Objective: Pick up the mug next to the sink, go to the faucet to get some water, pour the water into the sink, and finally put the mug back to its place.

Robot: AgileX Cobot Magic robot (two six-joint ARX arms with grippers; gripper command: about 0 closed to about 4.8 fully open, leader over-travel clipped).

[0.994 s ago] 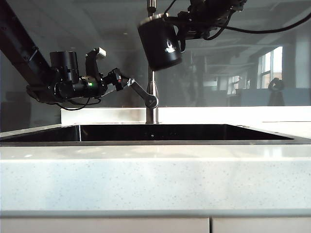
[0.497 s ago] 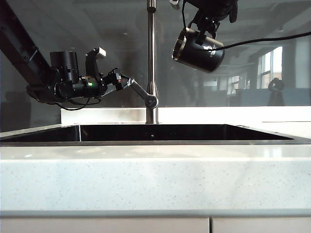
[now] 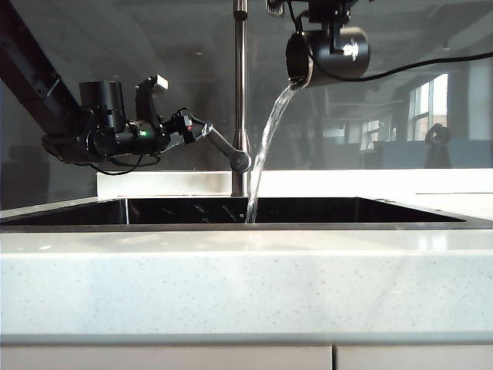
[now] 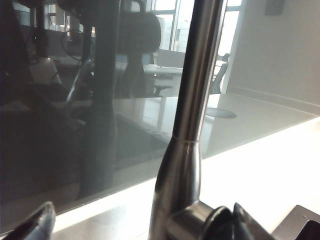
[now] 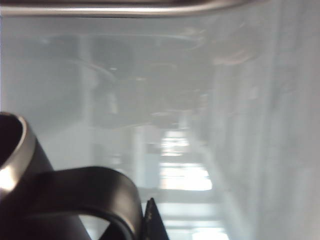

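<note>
The black mug (image 3: 333, 55) hangs high to the right of the faucet (image 3: 241, 85), tipped on its side with its steel rim facing left. Water (image 3: 266, 139) streams from the rim down into the dark sink (image 3: 347, 210). My right gripper (image 3: 333, 21) holds the mug from above, shut on its handle. In the right wrist view the handle (image 5: 100, 187) sits against a fingertip (image 5: 152, 225), with the rim (image 5: 15, 150) beside it. My left gripper (image 3: 199, 131) stands open at the faucet's lever (image 3: 223, 146). In the left wrist view its fingertips (image 4: 42, 222) stand wide, with the lever's hub (image 4: 200, 222) between them.
A white speckled counter (image 3: 246, 277) runs across the front, with its edge below the sink's steel rim. A dark glass wall (image 3: 154, 46) stands right behind the faucet. The right arm's cable (image 3: 431, 62) trails off to the right.
The right gripper carried the mug from in front of the faucet pipe to its right and rolled it onto its side; water now pours out. The left arm has kept still.
</note>
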